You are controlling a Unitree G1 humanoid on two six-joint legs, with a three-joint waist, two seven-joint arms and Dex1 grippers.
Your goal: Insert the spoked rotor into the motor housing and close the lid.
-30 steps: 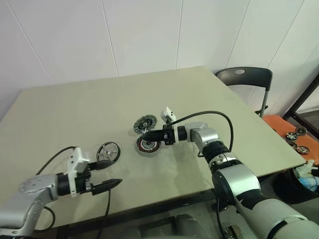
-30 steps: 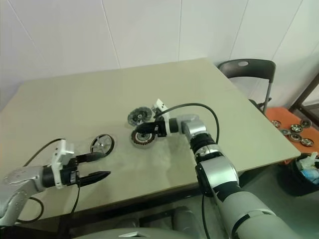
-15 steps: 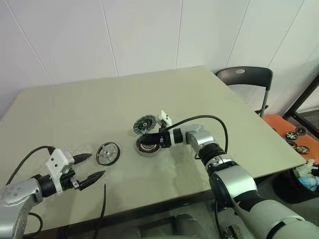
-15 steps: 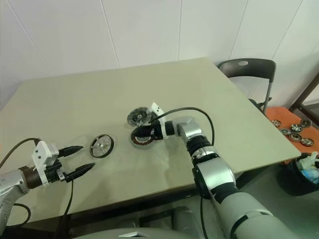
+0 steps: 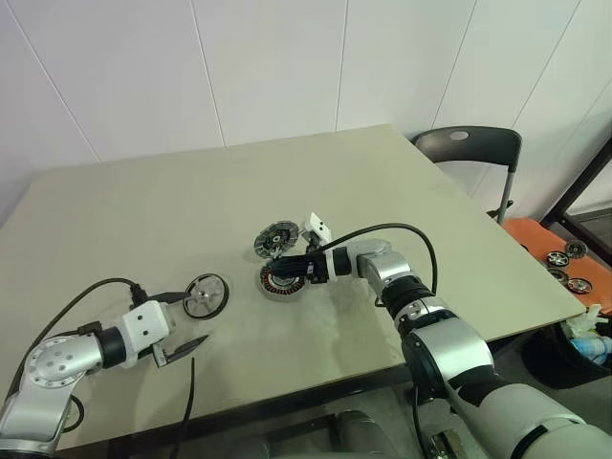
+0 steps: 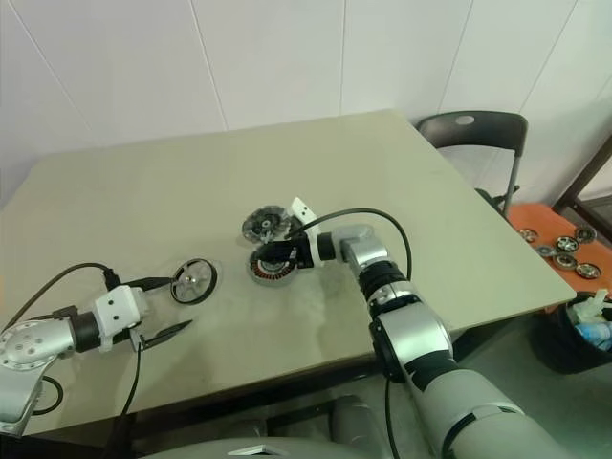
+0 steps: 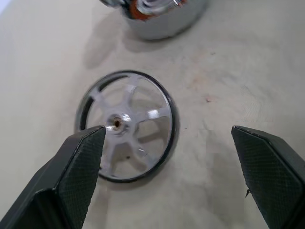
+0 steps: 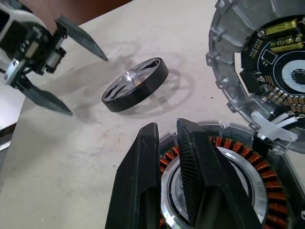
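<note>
Left eye view shows a beige table (image 5: 143, 210) carrying three motor parts near its middle. The motor housing (image 5: 283, 280) sits upright, its ring of coppery windings visible from above. The lid (image 5: 277, 237) lies just beyond it, close beside it on the far side; whether the two touch cannot be told. The spoked rotor (image 5: 207, 295) lies flat on the table to the robot's left of the housing, clearly apart from it.

The right gripper (image 5: 283, 267) reaches in from the right, pointing toward the robot's left, over the housing. In the right wrist view its fingers (image 8: 198, 176) stand nearly together with a narrow gap between them, tips over the housing's rim and central bore; no part is seen between them, and contact with the housing cannot be confirmed.

The left gripper (image 5: 188, 320) is at the near left of the table, its jaws spread wide and holding nothing. In the left wrist view the rotor lies ahead of and between the two open fingers (image 7: 78, 164), untouched.

A dark chair (image 5: 470, 151) stands past the table's far right corner. More small wheel-like parts (image 6: 564, 247) lie on an orange surface at the right edge.
</note>
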